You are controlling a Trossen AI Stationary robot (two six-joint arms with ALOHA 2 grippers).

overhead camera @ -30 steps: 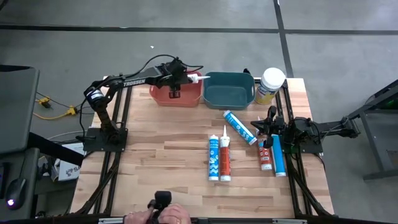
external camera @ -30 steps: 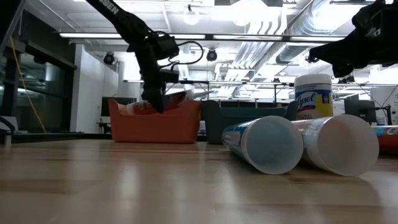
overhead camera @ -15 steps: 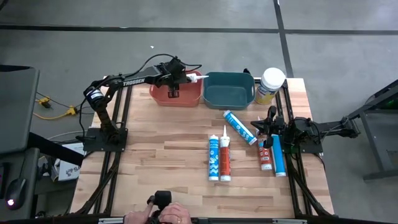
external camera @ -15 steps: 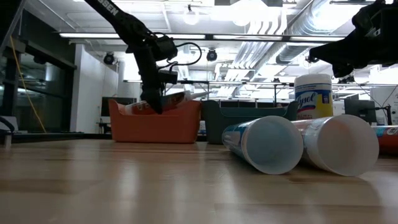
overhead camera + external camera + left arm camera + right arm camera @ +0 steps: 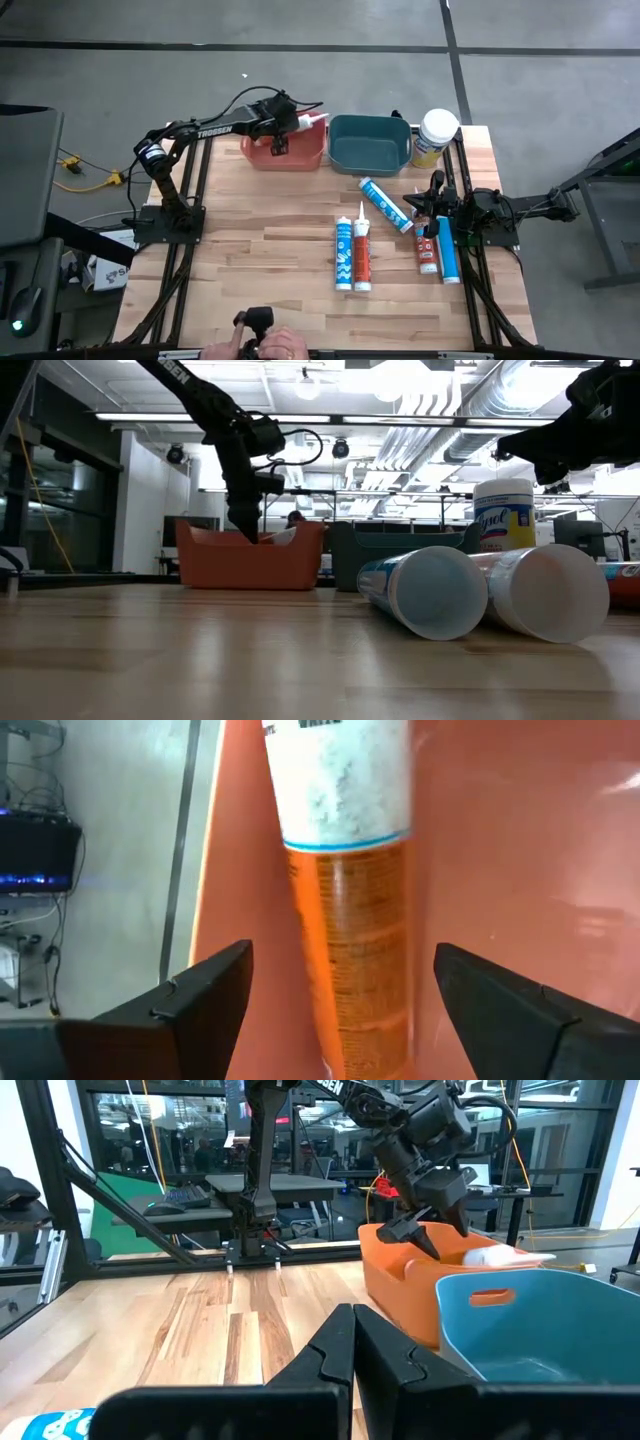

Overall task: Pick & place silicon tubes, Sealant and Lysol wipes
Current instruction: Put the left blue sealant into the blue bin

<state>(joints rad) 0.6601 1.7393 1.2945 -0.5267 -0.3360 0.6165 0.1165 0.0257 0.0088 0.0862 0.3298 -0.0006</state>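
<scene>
One tube (image 5: 345, 920) is lying in the orange bin (image 5: 283, 152) beneath your left gripper (image 5: 279, 143), fingers spread; you are holding still

At twelve o'clock on the wooden table (image 5: 260, 250) an orange bin (image 5: 262, 156) and a teal bin (image 5: 368, 147) stand just beside each other. At six o'clock, a person's hand (image 5: 283, 346) touches a black device (image 5: 257, 321). Off at nine o'clock, a yellow cable (image 5: 88, 178) lies on the floor.
</scene>
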